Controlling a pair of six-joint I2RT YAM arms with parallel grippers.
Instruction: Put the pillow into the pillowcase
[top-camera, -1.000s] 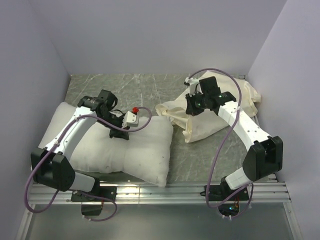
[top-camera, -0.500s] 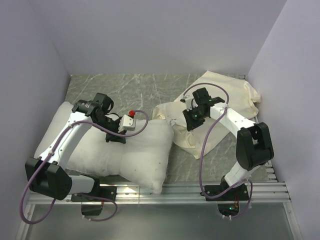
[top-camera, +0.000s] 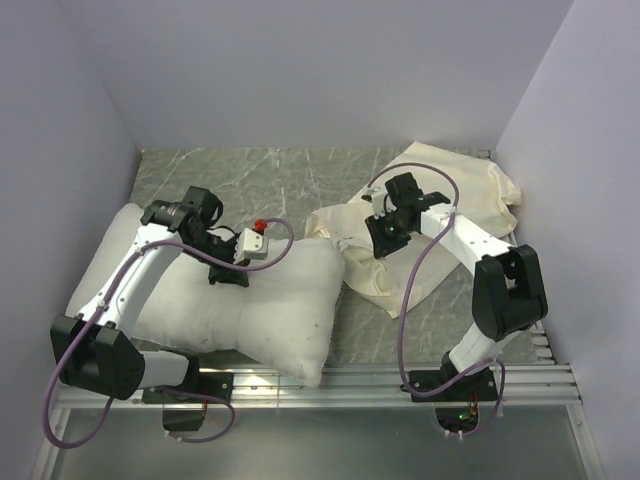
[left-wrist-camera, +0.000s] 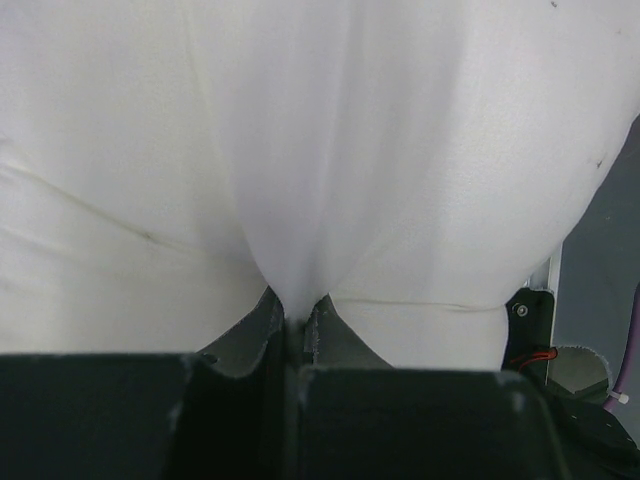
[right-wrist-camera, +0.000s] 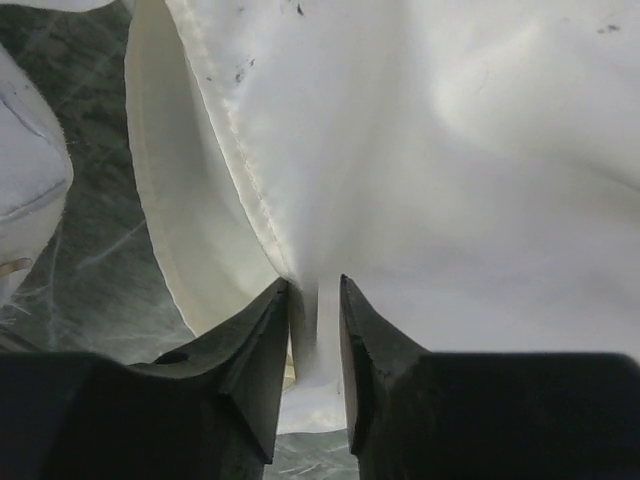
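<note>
The pillow (top-camera: 275, 300) lay lengthwise on the left half of the grey marbled table (top-camera: 290, 170), wholly outside the pillowcase (top-camera: 455, 180), its near edge by the metal rail (top-camera: 350, 385). The left gripper (top-camera: 228, 272) was down on the pillow's top, and in the left wrist view its fingers (left-wrist-camera: 268, 318) were pressed together on a raised fold of the white fabric. The cloth ran up from that pinch in a smooth ridge.

The pillowcase lay crumpled on the right half, reaching the back right corner. Its left edge was just beside the pillow's right end (whether the two touched could not be told). The right gripper (top-camera: 383, 238) sat low over that left part. Its fingers (right-wrist-camera: 262, 345) stood a little apart – a narrow ridge of cream cloth rose in the gap, right beside a stitched hem.

A few dark specks dotted both fabrics. A small white box (top-camera: 252, 245) with a red knob rode on the left arm – any lettering on it was too small to read.
</note>
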